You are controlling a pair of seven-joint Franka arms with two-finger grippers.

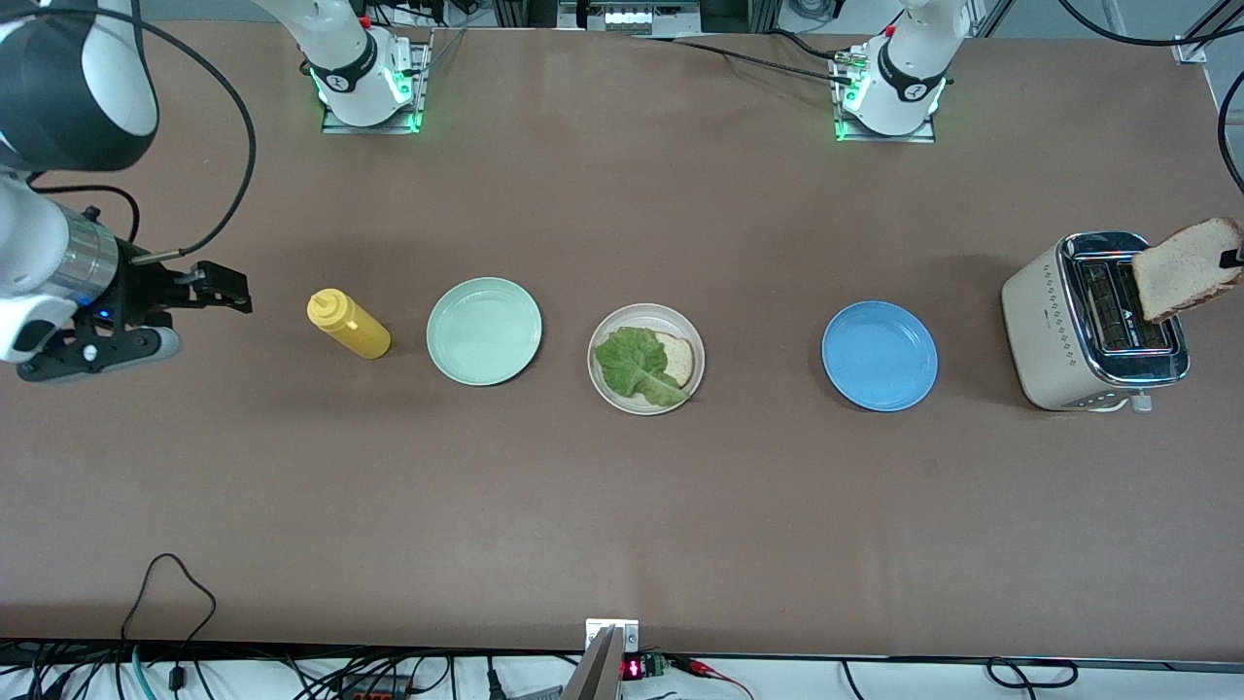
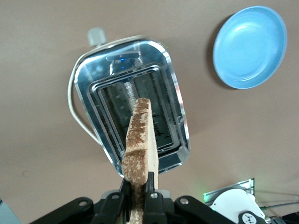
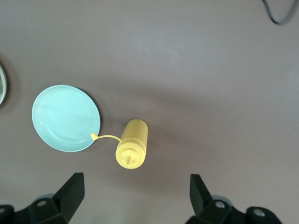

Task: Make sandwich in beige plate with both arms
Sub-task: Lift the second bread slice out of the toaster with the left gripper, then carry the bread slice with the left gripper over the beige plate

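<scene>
At mid-tabletop, the beige plate carries one bread slice with a lettuce leaf lying on it.
Toward the left arm's end, the left gripper pinches a second bread slice above the toaster. Toward the right arm's end, the right gripper waits with fingers spread wide over the mustard bottle, beside the mint-green plate.

From my right wrist cam I'm looking straight down on the yellow squeeze bottle lying on its side on the brown table, with the mint-green plate just beside it. The right gripper hangs above them, fingers spread wide, nothing between them.
</scene>
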